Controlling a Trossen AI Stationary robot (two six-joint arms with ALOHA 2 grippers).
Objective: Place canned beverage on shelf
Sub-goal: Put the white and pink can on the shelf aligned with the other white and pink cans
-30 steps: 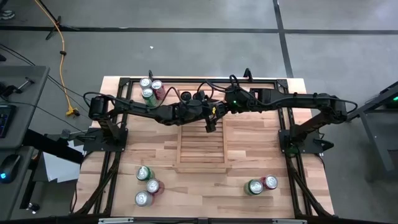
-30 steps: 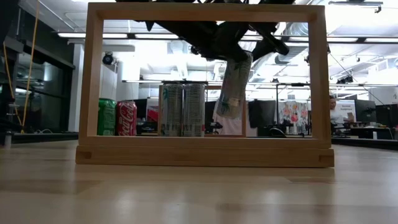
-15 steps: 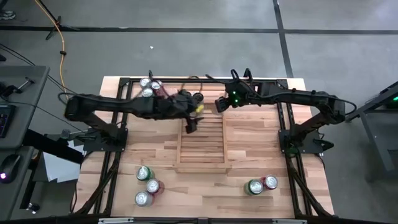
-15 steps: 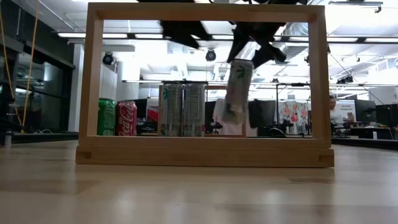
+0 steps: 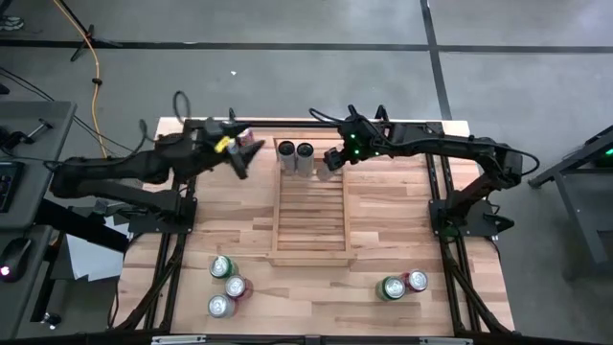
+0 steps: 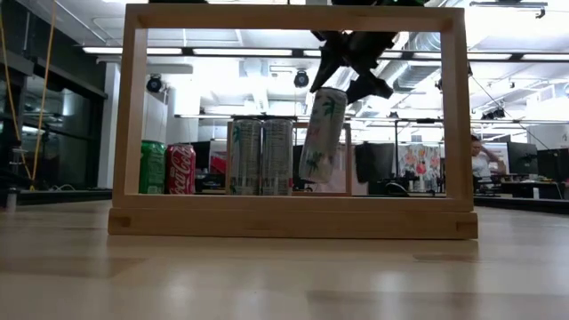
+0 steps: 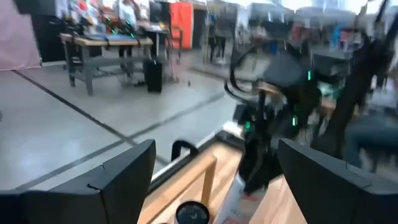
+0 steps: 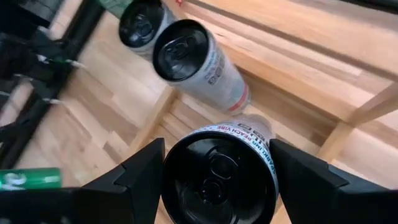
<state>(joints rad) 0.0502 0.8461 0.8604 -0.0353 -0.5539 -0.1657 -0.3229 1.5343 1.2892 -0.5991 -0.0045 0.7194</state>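
- Fingers [image 8: 140,171] of the right gripper [image 8: 217,180] clamp a slim white can [image 6: 322,135], one dark finger on each side of its body, seen top-down past the black lid in the right wrist view.
- Held can hangs tilted, clear of the slats, over the far end of the shelf [image 5: 308,218], just beside the two silver cans [image 6: 259,156] standing upright there side by side.
- Low view: shelf end bar frames the scene; can's base sits above the shelf floor, not touching.
- Left gripper [image 5: 239,153] is off the shelf, over the worktop [image 5: 383,235] at its far left, near a green can [image 6: 152,166] and a red can [image 6: 180,168]; its fingers [image 7: 118,177] stand spread, grasping nothing.
- Near edge of worktop: three cans [image 5: 226,287] clustered on the left, two cans [image 5: 402,285] on the right.
- Beyond: open workshop room, benches, ceiling lights.
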